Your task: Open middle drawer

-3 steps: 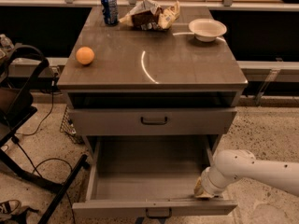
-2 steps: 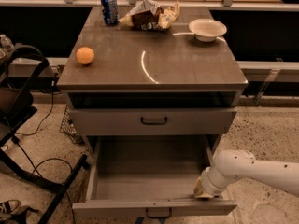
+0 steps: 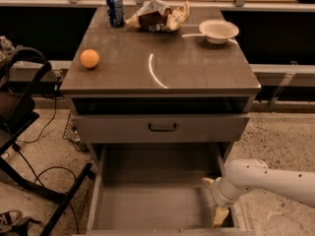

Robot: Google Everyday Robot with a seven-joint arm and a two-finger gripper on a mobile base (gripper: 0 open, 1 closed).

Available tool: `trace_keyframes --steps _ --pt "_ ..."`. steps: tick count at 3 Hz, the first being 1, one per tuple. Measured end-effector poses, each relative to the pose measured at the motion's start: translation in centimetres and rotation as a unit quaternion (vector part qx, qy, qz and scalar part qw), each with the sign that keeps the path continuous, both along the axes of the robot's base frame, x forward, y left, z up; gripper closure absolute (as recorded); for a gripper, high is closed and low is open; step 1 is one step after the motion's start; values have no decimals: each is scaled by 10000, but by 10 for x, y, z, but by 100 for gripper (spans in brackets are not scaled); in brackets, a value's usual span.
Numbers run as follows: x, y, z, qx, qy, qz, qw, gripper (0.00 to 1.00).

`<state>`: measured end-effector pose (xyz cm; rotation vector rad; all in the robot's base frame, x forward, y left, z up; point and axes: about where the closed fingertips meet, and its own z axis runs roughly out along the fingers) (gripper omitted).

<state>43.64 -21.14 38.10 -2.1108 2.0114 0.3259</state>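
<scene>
Inside one middle drawer [image 3: 147, 205], one gripper [image 3: 217, 206]

We see the middle drawer [image 3: 147, 205] pulled far out below the upper drawer [image 3: 113, 128]. The gripper [image 3: 217, 200] sits against its right inner wall, near the front. The table [image 3: 197, 68] carries 1 orange [image 3: 89, 58], 1 can [image 3: 115, 9], 1 bowl [image 3: 218, 31] and a snack bag [image 3: 160, 16].

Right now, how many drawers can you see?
2. The upper drawer, under the cabinet top; the pulled-out drawer below it, pincer at its right wall. Another may hide underneath.
</scene>
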Motion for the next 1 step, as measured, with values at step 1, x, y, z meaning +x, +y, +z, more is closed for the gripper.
trace_keyframes --steps 1 --pt "0 0 0 0 0 0 10000 0"
